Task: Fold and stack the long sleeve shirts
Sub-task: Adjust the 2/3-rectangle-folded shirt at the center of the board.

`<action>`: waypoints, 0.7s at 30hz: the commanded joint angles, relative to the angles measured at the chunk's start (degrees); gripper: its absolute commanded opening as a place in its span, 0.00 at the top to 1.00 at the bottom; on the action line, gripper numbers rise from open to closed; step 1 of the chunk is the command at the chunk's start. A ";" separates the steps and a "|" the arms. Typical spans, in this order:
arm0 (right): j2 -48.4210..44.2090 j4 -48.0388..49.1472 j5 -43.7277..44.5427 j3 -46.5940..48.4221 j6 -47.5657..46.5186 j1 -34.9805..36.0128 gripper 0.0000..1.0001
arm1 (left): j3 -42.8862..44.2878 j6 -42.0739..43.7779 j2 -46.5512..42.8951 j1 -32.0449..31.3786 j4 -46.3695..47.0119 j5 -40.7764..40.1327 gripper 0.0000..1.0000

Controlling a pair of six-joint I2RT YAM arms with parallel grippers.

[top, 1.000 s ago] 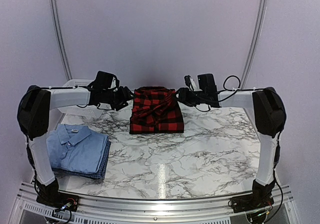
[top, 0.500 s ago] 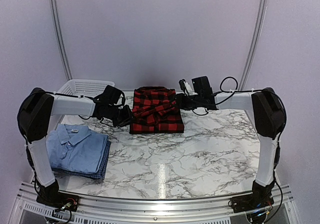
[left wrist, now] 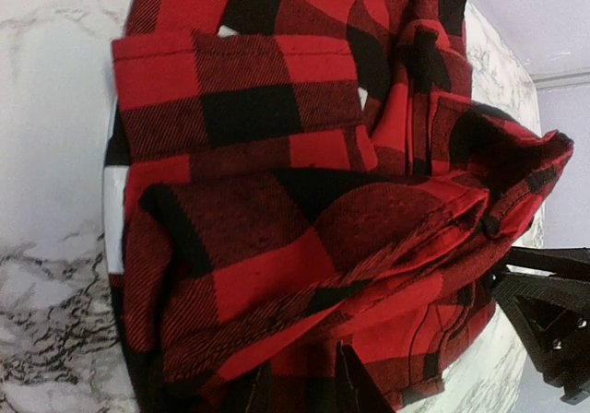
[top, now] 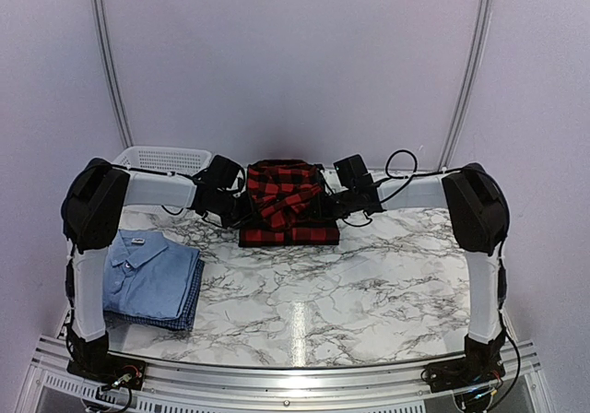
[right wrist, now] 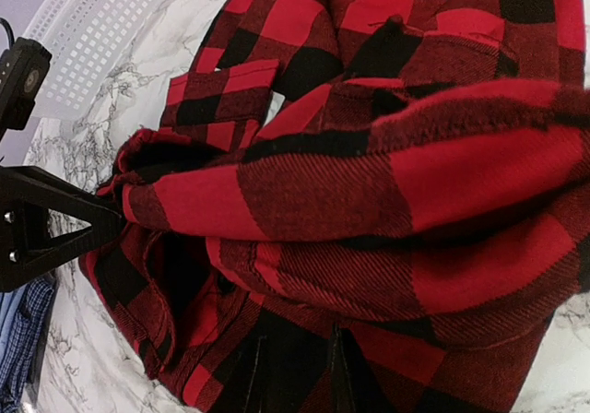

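Left gripper [left wrist: 304, 385] nipped onto plaid flannel shirt [top: 288, 201] | right gripper [right wrist: 295, 367] likewise | woven cloth bunched in soft folds

Left arm [top: 152, 187]: shoulder raised, forearm level, reaching inward.
Left gripper [top: 243, 210]: fingers pinched on the plaid shirt [top: 288, 221], left edge.
Right arm [top: 419, 192]: mirrored pose, forearm level.
Right gripper [top: 330, 208]: pinched on the opposite edge.

White mesh basket [top: 159, 159], marble table [top: 369, 284]
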 commanded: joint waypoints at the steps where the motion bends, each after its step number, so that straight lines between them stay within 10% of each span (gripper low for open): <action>1: 3.35 -1.47 1.90 5.62 -1.69 0.27 0.81 | 7.37 1.42 3.81 0.50 -2.32 -1.58 0.74; 11: 12.44 -4.92 2.48 20.52 -2.44 -1.23 0.78 | 23.21 2.45 12.88 3.25 -4.21 0.92 0.70; 21: 19.05 -8.23 1.57 33.11 -3.01 -1.95 0.70 | 20.90 6.74 3.72 4.00 -5.39 -0.08 0.49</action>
